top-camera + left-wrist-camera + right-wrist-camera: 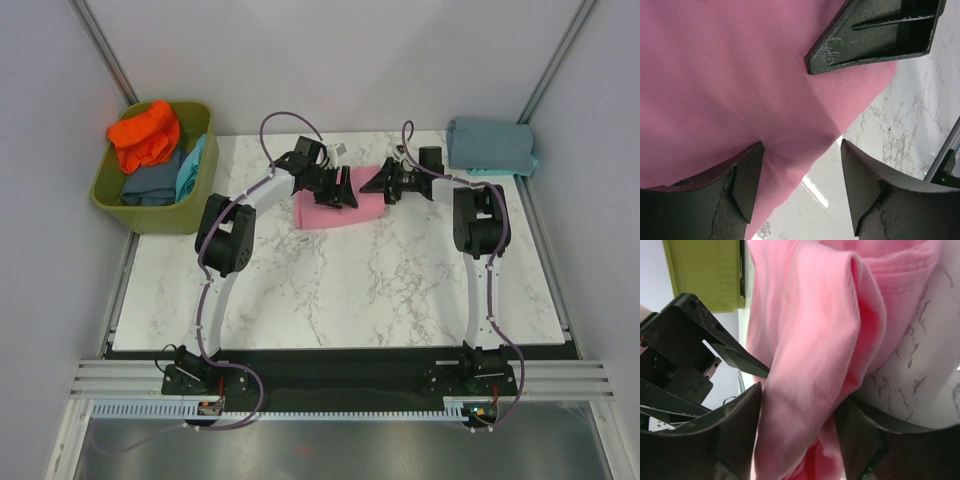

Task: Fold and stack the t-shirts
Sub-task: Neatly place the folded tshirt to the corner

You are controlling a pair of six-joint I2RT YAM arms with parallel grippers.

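pink t-shirt (345, 213) mid-section covered by left gripper (338, 190) and right gripper (375, 182) from above, cropped by frame edges in both wrist views, right pinch on fold unclear, shirts in tub (150, 215) part-buried, teal sliver (520, 170) under grey-blue t-shirt (490, 145) unidentifiable

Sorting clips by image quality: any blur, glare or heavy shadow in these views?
Top external: even light, sharp, no glare on the white marble table. Left wrist: pink cotton t-shirt soft-focused, a bright glint beneath. Right wrist: shirt weave sharp, gripper fingers dark.
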